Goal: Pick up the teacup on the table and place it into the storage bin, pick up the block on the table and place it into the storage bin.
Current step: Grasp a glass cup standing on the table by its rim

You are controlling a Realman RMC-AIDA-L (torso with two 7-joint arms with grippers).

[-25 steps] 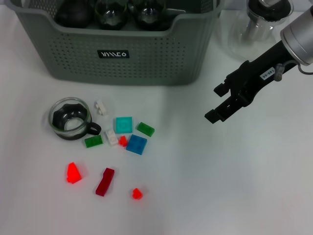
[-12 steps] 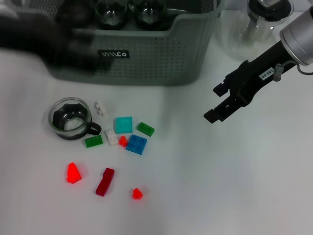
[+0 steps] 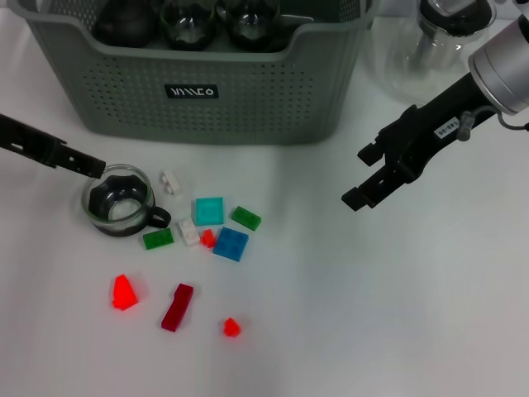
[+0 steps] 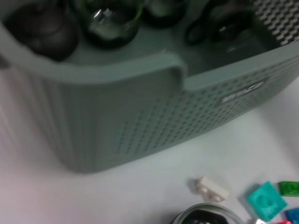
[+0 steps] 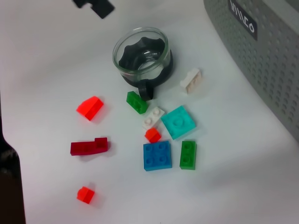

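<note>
The teacup [image 3: 120,201], clear glass with a dark insert and a black handle, stands upright on the white table; it also shows in the right wrist view [image 5: 142,53]. Beside it lie several blocks: cyan [image 3: 209,210], blue [image 3: 231,244], green [image 3: 245,217], white [image 3: 171,181] and red [image 3: 124,292]. The grey-green storage bin [image 3: 248,99] stands behind them and holds dark glass cups. My left gripper [image 3: 87,164] reaches in from the left, its tip at the teacup's rim. My right gripper [image 3: 364,175] hangs open and empty to the right of the blocks.
A clear glass jug [image 3: 430,50] stands right of the bin, behind my right arm. A dark red block [image 3: 178,307] and a small red one [image 3: 231,327] lie nearer the front. Bare white table lies to the front right.
My left arm, absent one second ago and a blur over the bin's left side half a second ago, has come down beside the teacup. The right gripper drifted slightly left.
</note>
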